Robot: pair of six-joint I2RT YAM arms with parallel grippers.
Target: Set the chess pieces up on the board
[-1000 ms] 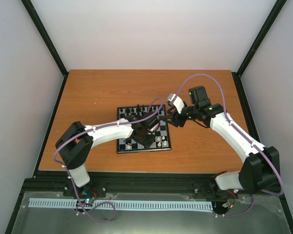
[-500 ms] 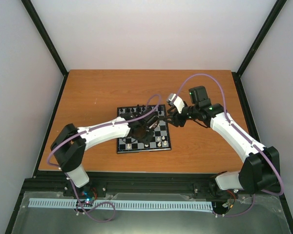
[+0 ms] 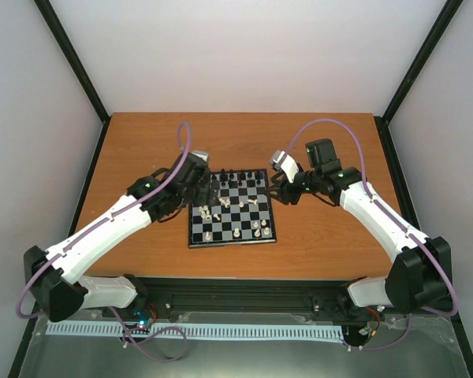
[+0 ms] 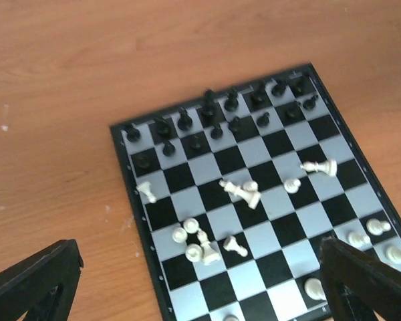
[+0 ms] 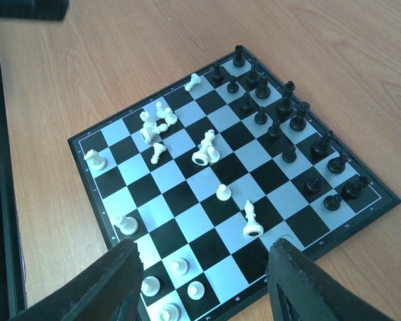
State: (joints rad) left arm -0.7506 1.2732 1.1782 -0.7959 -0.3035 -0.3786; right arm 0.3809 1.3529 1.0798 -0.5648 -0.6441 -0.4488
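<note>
Mid-setup: black placed, white unsorted.
Top view: board (image 3: 230, 241) mid-table (image 3: 142, 150); left gripper (image 3: 207, 183) at its far-left corner, right gripper (image 3: 273, 191) at its far-right. Left wrist: left gripper (image 4: 199, 247) wide, empty; black pieces (image 4: 208, 101) fill the far rows; white pieces (image 4: 240, 190) lie toppled mid-board. Right wrist: right gripper (image 5: 204, 247) part-open, empty. Next, probably: pinch a fallen white piece and stand it on a near row.

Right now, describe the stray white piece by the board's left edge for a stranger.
Find the board, black pieces lined along its far side. In front of them, at the left edge, lies one white piece. It is tipped and alone, apart from the white clusters mid-board.
</note>
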